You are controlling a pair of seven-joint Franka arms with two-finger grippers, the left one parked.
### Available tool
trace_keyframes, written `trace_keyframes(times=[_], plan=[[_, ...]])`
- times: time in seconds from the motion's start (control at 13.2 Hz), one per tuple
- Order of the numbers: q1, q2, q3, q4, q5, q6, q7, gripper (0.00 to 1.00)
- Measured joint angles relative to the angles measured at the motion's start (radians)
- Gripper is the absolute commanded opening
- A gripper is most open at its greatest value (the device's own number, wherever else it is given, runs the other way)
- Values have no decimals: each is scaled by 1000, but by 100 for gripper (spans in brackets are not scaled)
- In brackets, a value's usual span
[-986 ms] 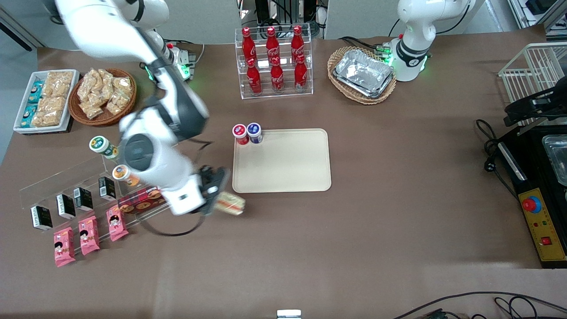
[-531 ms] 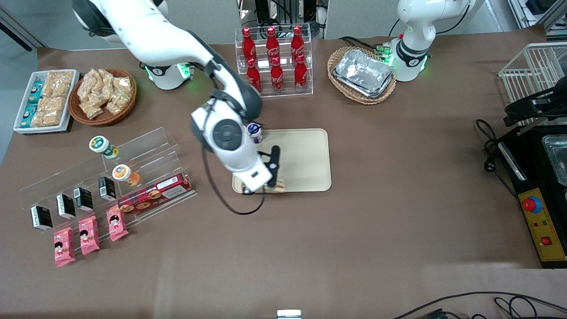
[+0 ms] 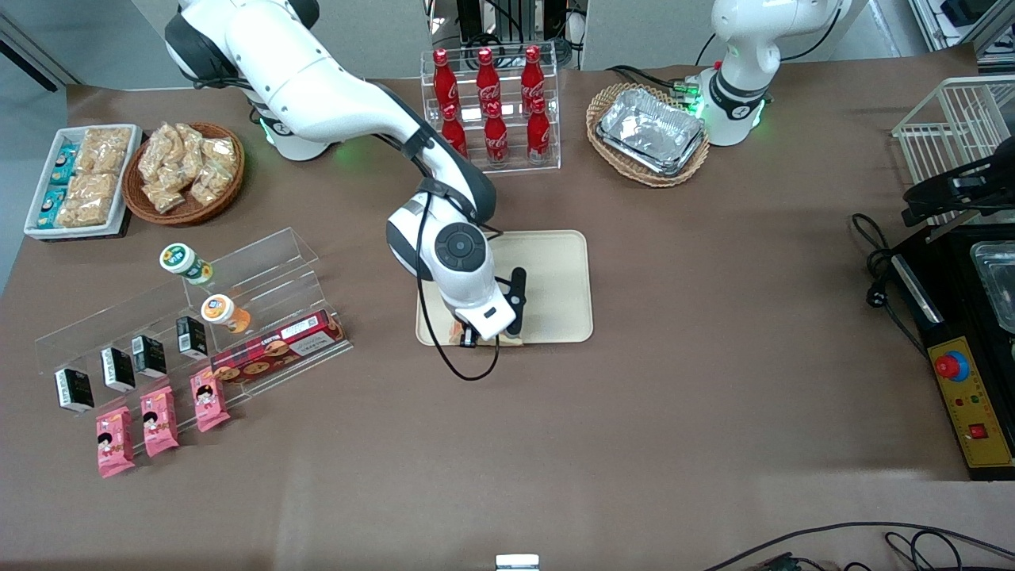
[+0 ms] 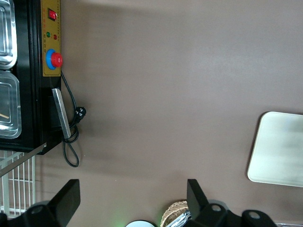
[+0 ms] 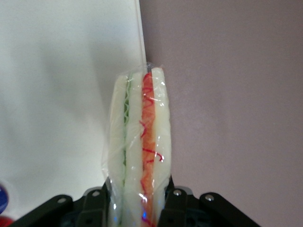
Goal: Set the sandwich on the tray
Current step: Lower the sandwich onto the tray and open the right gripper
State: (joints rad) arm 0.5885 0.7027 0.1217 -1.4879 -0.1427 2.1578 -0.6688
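- Here your gripper (image 3: 490, 339) hangs over the edge of the tray (image 3: 555, 270) that lies nearest the front camera, toward the working arm's end of it.
- Your fingers (image 5: 176, 198) are clamped on the sandwich (image 5: 138, 151), one on each bread face, so you see its green and orange-red filling stripes edge-on in the wrist view.
- The sandwich straddles the tray's rim: part of it is above the cream plastic, part above the brown surface (image 3: 634, 412).
- You cannot tell whether the sandwich touches the tray.
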Motion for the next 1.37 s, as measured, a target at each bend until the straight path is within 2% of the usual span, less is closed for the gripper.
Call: trace_keyframes(times=[0.61, 0.76, 0.83, 1.21, 1.37], plan=[[98, 32, 3, -10, 0, 31, 39, 43], [102, 33, 3, -22, 0, 31, 39, 58], [101, 33, 3, -25, 0, 31, 39, 100], [94, 34, -1, -25, 2, 36, 63, 100], [83, 22, -5, -16, 28, 37, 82, 100]])
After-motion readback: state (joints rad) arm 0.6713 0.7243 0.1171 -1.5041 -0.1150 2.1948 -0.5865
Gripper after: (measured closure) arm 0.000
